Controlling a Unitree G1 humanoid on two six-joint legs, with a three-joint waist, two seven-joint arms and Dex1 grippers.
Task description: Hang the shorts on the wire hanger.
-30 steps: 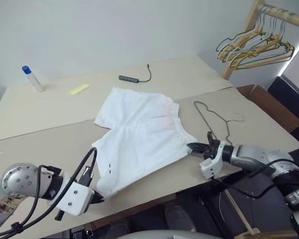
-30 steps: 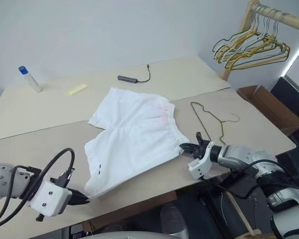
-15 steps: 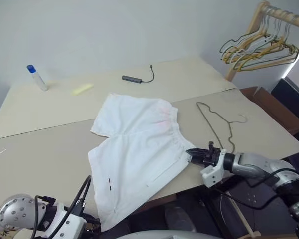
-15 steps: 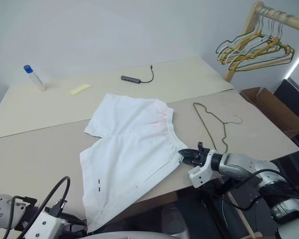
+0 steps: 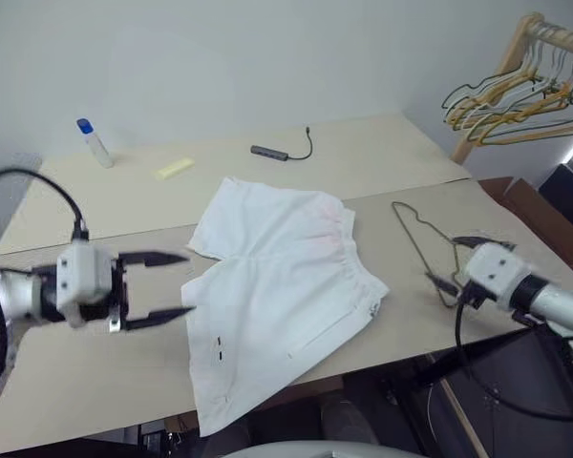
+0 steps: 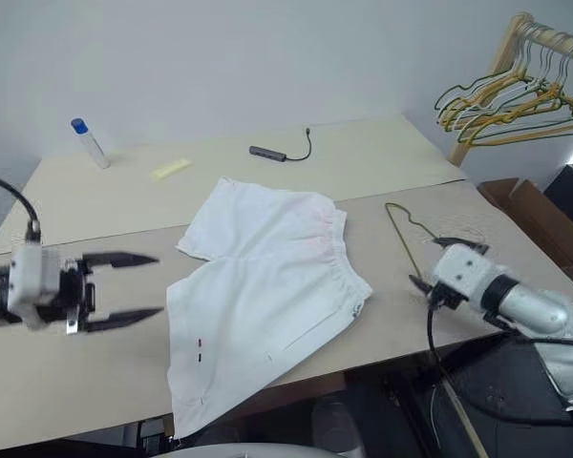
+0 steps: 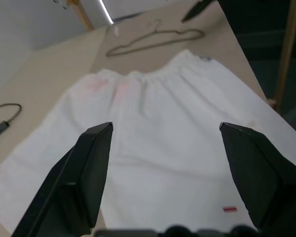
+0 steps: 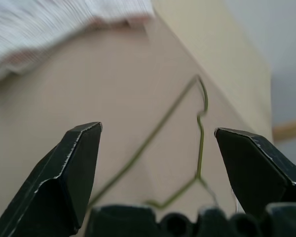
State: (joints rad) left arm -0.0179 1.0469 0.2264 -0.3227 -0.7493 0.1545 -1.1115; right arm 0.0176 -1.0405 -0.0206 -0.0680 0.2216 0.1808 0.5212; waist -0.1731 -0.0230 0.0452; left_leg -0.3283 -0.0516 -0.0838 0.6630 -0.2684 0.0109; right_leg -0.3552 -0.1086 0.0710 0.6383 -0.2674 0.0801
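Beige cardboard covers the table (image 5: 95,215), and on it the shorts (image 5: 277,286) lie spread flat in the middle, one leg hanging a little over the near edge. To their right, a little apart from the waistband, the wire hanger (image 5: 422,243) lies flat with its hook toward the right. I think the shorts are laid out like this so that the hanger can be pushed into them more easily. At the left, the left gripper (image 5: 158,288) hovers beside the leg of the shorts with its fingers wide and nothing between them. At the right, the right gripper (image 5: 449,265) is over the hanger, also with fingers wide and empty. One second ago both grippers were closed on the near edges of the shorts; they have since let go and moved away to the sides, the left one also upward, and the shorts have slid nearer.
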